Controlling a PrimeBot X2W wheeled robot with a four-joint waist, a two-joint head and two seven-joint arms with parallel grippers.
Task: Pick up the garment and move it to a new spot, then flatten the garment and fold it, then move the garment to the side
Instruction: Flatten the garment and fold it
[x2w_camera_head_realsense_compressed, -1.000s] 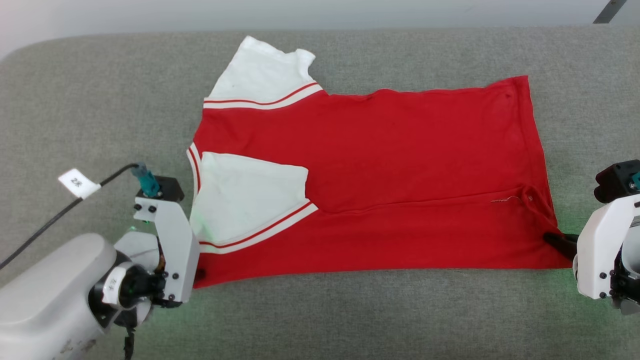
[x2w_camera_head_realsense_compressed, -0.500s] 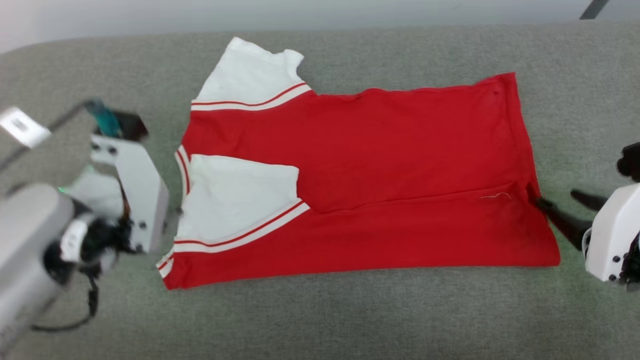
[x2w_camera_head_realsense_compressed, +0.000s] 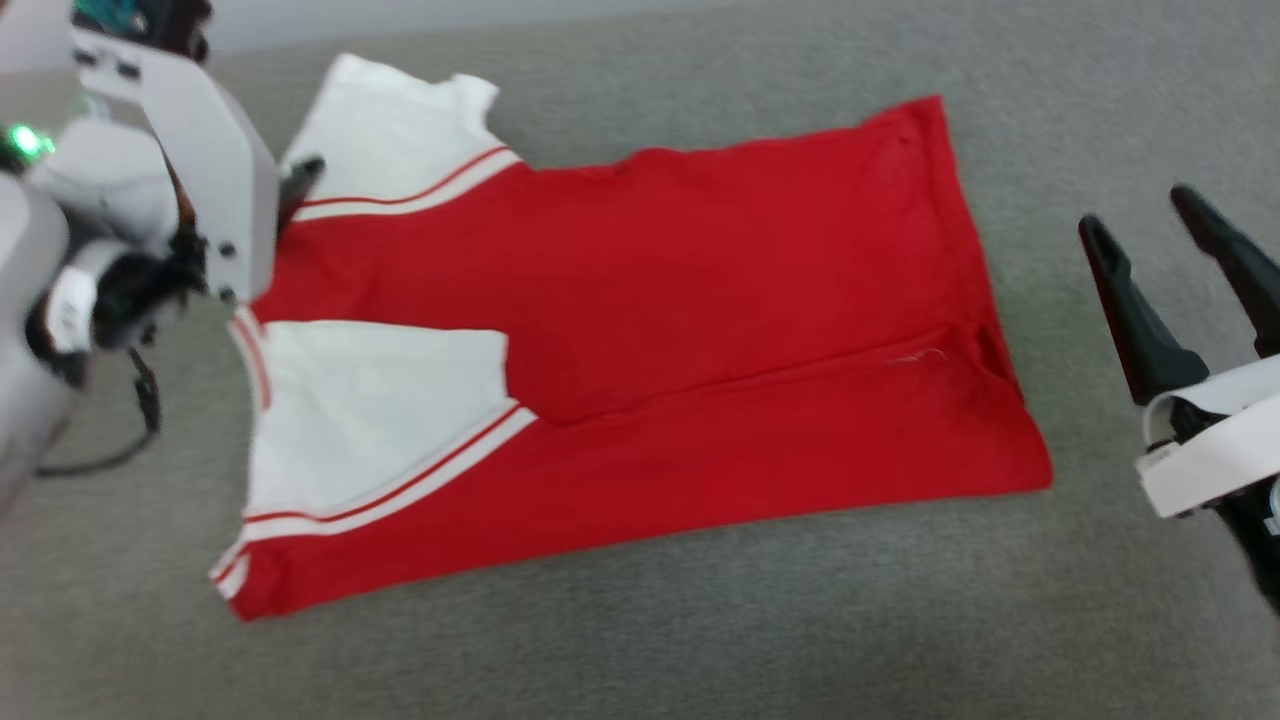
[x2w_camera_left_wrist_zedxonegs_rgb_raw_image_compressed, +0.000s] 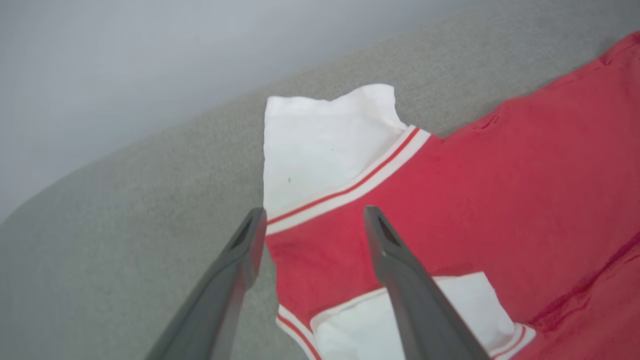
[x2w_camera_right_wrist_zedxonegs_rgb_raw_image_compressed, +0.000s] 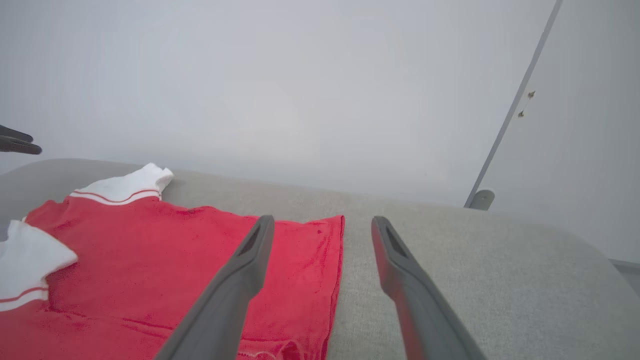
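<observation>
Garment (x2w_camera_head_realsense_compressed: 640, 330) question: it's lying spread across the middle of the head view on the grey padded surface (x2w_camera_head_realsense_compressed: 700, 640). One white sleeve (x2w_camera_head_realsense_compressed: 390, 120) sticks out toward the upper left, the other sleeve (x2w_camera_head_realsense_compressed: 380, 410) is folded in over the red body, and the lower long edge looks turned up over itself. How would you grab it for the next fold?

Reply: It's thin knit, so I'd guess light, floppy, zero stiffness. It won't slide like a sheet. Drag it over that fuzzy surface and it probably bunches, so pinch, lift, lay. The best spots are the edges where it's thickest: the striped trim (x2w_camera_left_wrist_zedxonegs_rgb_raw_image_compressed: 350, 187) at the shoulder seam, and the hem (x2w_camera_head_realsense_compressed: 955, 220) on the right side of the frame.

OP: So the left end effector (x2w_camera_left_wrist_zedxonegs_rgb_raw_image_compressed: 314, 212) is up at the upper left, fingers spread wide with nothing in them, straddling that trim in its wrist view. Can't tell if the tips touch cloth.

Reply: And the right end effector (x2w_camera_head_realsense_compressed: 1138, 212) is wide too, empty, over bare surface at the right edge, apart from the hem. I'd take the two upper corners together and pinch every layer, or the folded flap likely falls open.
</observation>
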